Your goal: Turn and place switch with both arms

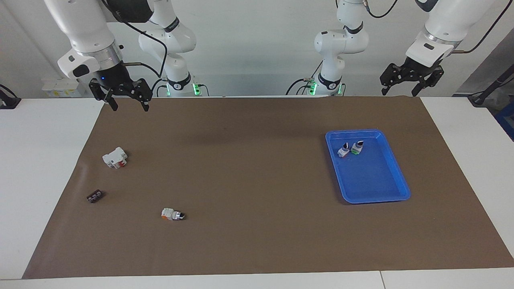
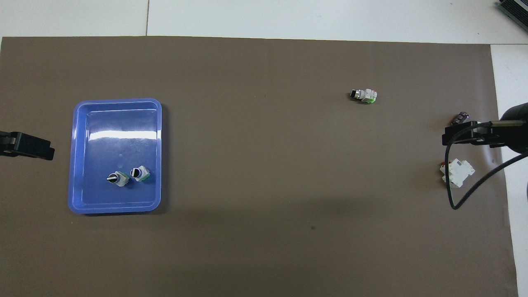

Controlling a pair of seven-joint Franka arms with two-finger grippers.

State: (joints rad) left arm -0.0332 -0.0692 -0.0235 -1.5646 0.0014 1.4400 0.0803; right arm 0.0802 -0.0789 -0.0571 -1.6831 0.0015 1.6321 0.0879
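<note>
Brown matting (image 1: 257,180) covered most of the white surface (image 1: 44,168) and carried every loose item. Both white arms hung raised at opposite ends of the mat. The right end effector (image 1: 126,102) was over the middle of the mat's side at the right arm's end, its fingers spread apart and holding nothing. The left end effector (image 1: 405,86) was over the middle of the mat's side at the left arm's end, fingers likewise apart and empty.

A blue tray (image 1: 395,176) lay flat toward the left arm's end of the surface. Two small selector switches stood in the part of it nearer the robots, just beside each other: one with a green base (image 1: 356,147), the other (image 1: 344,150) with a base colour I could not tell.

A white block with a red lever (image 1: 115,157) lay toward the right arm's end, on its side. A small dark component (image 1: 94,196) lay farther from the robots than the block.

The switch (image 1: 173,214) lay on its side on bare matting, farther from the robots than the block and the dark component, well apart from the tray and from both end effectors, untouched.
</note>
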